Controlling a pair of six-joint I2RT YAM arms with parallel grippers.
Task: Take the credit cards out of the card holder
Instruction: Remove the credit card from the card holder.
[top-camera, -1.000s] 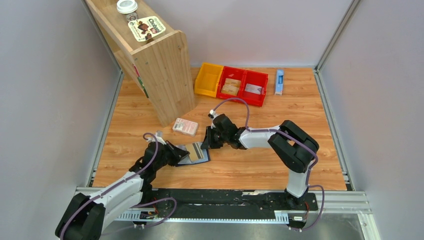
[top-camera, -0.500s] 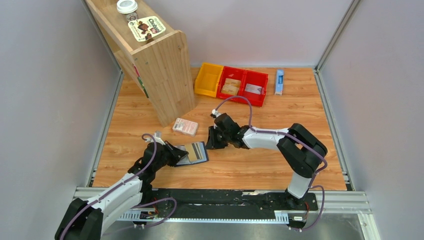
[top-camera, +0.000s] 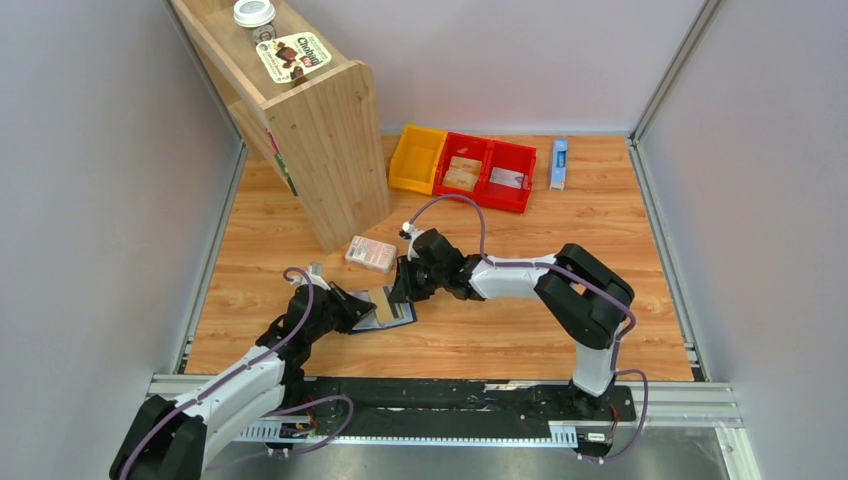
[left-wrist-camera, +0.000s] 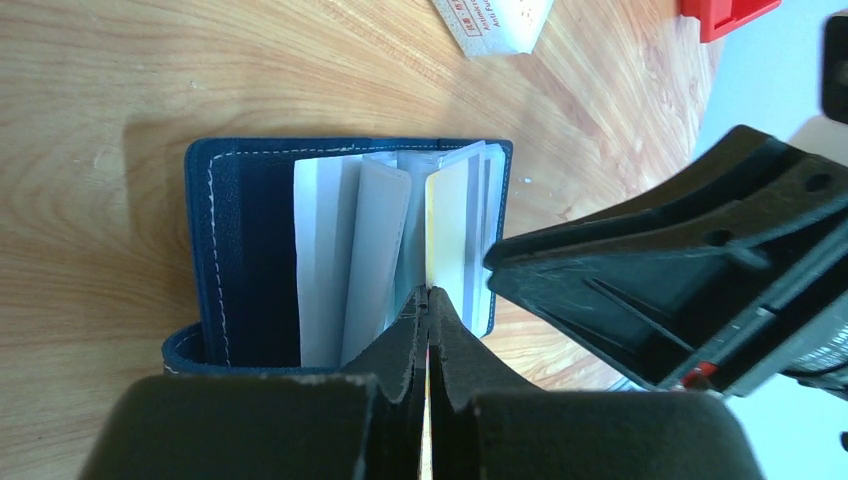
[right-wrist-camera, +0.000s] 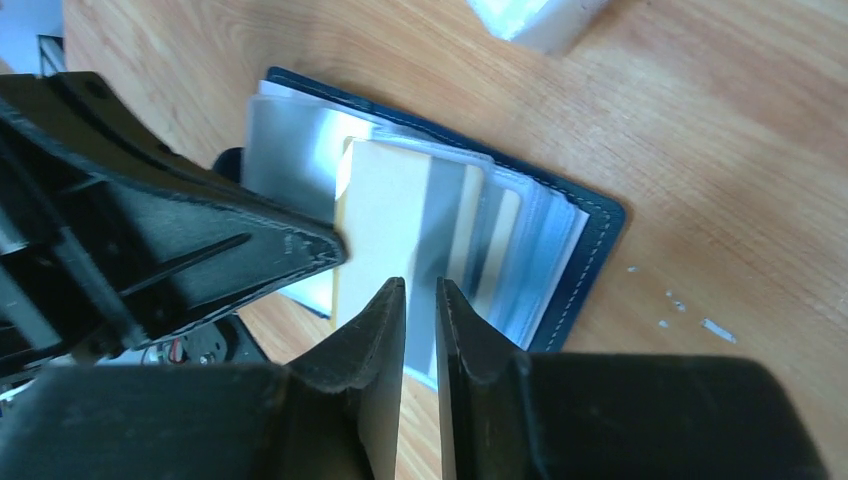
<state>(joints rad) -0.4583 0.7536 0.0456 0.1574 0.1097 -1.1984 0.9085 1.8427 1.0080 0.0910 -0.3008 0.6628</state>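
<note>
Left gripper (left-wrist-camera: 428, 305) is clamped fully closed on a thin leaf at the near edge of the open holder (left-wrist-camera: 240, 250). A yellow sliver shows between its jaws, so it may be the tan card (left-wrist-camera: 447, 225) or only its sleeve; I cannot tell which. That holder is held just off the table (top-camera: 520, 330), with pale cards (left-wrist-camera: 318, 260) fanned in its sleeves. Just beyond, the right gripper (right-wrist-camera: 420, 290) hovers over the tan card, jaws parted by a slit, gripping nothing visible. My judgement of the risks: if the 2 grippers catch the same card, pulling would bend it. If the right pinches sleeve with card, the whole holder could drag toward the packet (top-camera: 370, 253) beyond.
</note>
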